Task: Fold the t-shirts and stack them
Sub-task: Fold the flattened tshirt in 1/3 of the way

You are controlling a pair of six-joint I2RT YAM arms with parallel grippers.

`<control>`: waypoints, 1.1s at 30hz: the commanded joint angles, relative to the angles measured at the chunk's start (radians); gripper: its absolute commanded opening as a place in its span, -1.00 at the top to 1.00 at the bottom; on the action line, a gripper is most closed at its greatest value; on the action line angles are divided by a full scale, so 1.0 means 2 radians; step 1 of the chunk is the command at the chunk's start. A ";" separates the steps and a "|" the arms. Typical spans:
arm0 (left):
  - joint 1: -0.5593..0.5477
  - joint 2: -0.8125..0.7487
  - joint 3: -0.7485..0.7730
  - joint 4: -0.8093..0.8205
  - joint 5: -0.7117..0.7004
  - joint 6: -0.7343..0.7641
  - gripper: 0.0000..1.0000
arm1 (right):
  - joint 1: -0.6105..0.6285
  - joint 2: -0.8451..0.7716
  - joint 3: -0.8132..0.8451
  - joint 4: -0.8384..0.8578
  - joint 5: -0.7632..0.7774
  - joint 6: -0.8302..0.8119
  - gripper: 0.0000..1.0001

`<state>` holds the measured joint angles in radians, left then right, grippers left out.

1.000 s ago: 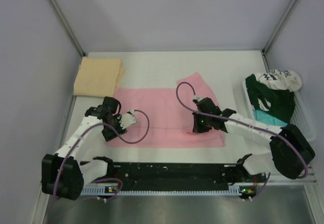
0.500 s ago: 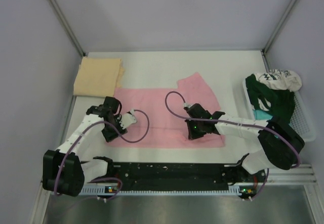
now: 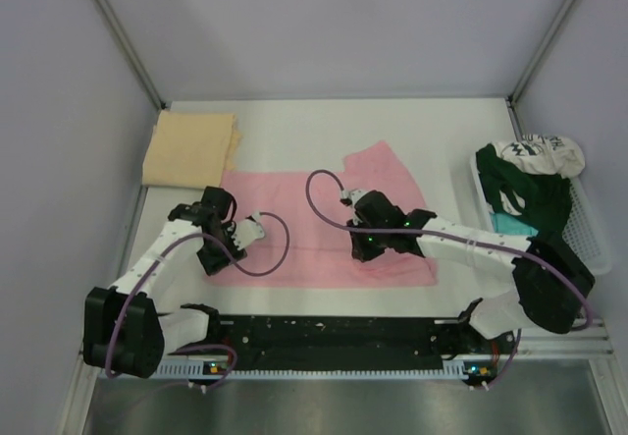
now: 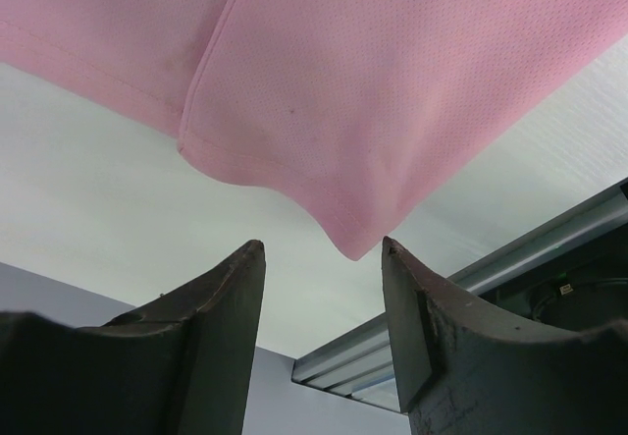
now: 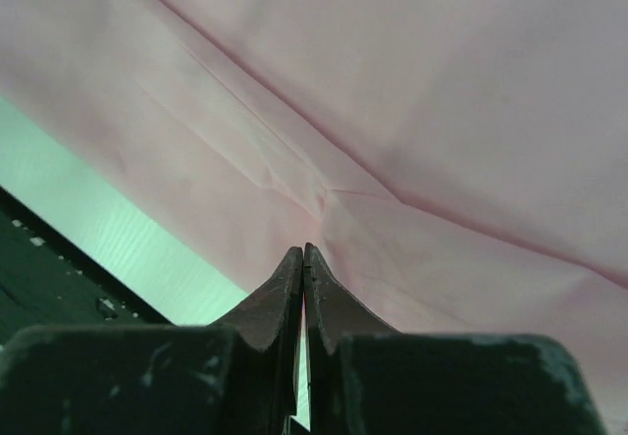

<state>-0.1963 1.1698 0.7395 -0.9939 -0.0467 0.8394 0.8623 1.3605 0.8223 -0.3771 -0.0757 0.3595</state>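
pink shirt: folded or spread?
Mostly spread. The pink shirt lies flat and wide across the table, unlike the tan shirt folded into a small square.

Pink t-shirt (image 3: 324,229), tan t-shirt (image 3: 191,148), green white-printed t-shirt (image 3: 525,194).

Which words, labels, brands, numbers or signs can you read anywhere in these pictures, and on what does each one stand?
No text can be read.
The white t-shirt: dark print, too small and blurred to read.
The dark green t-shirt: white print, too blurred to read.
The pink t-shirt and the tan t-shirt: no print visible.
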 commanded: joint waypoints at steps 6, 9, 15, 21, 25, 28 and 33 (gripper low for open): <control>0.007 0.000 0.012 0.014 -0.016 -0.003 -0.11 | 0.003 0.081 -0.009 0.024 0.005 0.024 1.00; 0.007 0.005 0.014 0.015 -0.016 -0.006 -0.11 | 0.004 0.051 0.012 0.010 -0.020 0.029 1.00; 0.008 0.006 0.020 0.011 -0.018 -0.008 -0.11 | -0.019 -0.065 0.028 -0.012 0.025 0.051 1.00; 0.008 0.004 0.018 0.015 -0.017 -0.008 -0.11 | -0.117 -0.120 -0.063 -0.060 0.097 0.143 1.00; 0.008 0.007 0.017 0.022 -0.019 -0.010 -0.11 | -0.137 -0.101 -0.097 -0.058 0.115 0.167 1.00; 0.008 0.010 0.024 0.018 -0.013 -0.015 -0.11 | -0.153 -0.068 -0.106 -0.060 0.102 0.174 1.00; 0.009 0.002 0.025 0.019 -0.015 -0.022 -0.11 | -0.172 -0.081 -0.098 -0.065 0.109 0.172 1.00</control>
<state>-0.1841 1.1873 0.7521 -0.9688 -0.0795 0.8204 0.5507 1.2407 0.5957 -0.5137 0.1089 0.6853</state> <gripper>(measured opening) 0.557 0.003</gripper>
